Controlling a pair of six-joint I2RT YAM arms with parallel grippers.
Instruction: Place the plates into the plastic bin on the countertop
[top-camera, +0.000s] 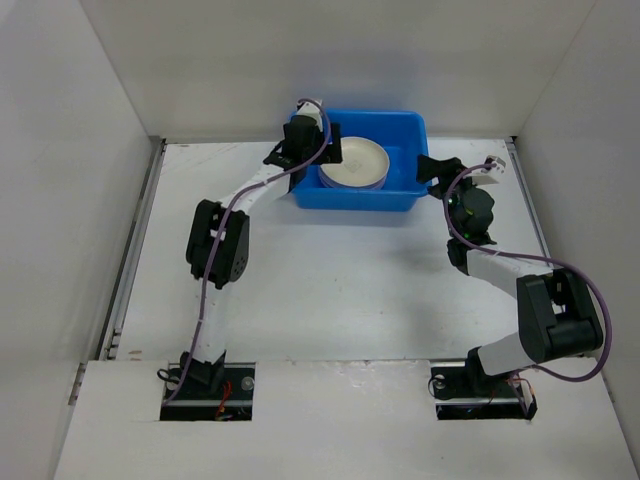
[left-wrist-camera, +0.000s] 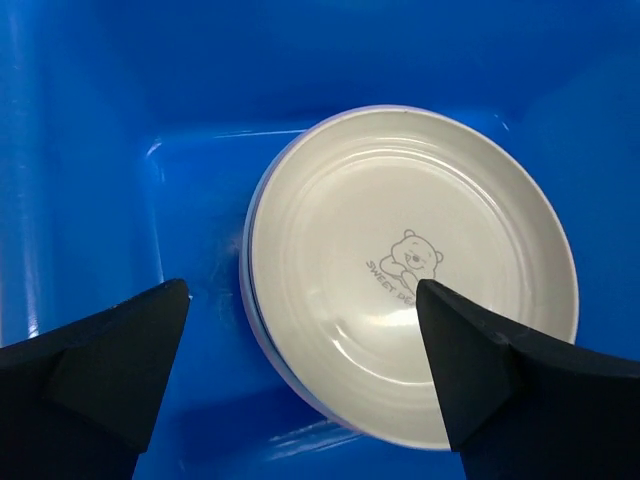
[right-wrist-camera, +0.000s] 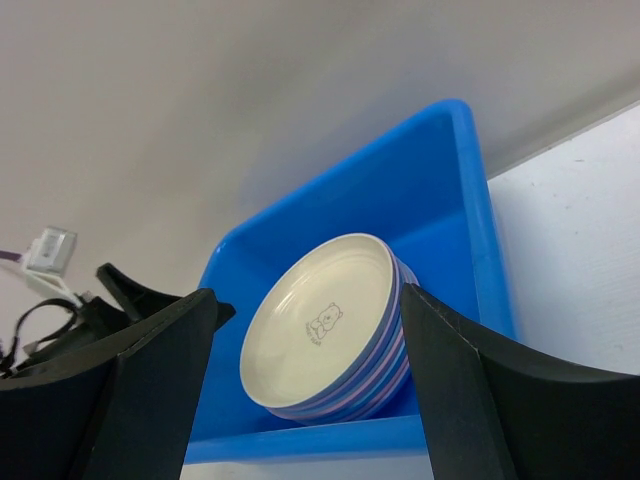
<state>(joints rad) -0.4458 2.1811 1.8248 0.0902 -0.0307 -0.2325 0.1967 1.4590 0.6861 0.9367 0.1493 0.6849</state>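
Note:
A stack of plates (top-camera: 353, 164) lies in the blue plastic bin (top-camera: 402, 131) at the back of the white countertop (top-camera: 330, 290). The top plate is cream with a small bear print (left-wrist-camera: 410, 270); pink, blue and lavender rims show beneath it (right-wrist-camera: 375, 375). My left gripper (top-camera: 312, 140) hangs open and empty over the bin's left part, its fingers (left-wrist-camera: 110, 370) straddling the stack's back-left edge. My right gripper (top-camera: 435, 172) is open and empty just outside the bin's right wall, facing the stack (right-wrist-camera: 325, 325).
White walls enclose the countertop on three sides. Metal rails (top-camera: 135, 250) run along its sides. The left arm's elbow (top-camera: 218, 242) and the right arm's elbow (top-camera: 555, 320) stand above the surface. Cables loop along both arms.

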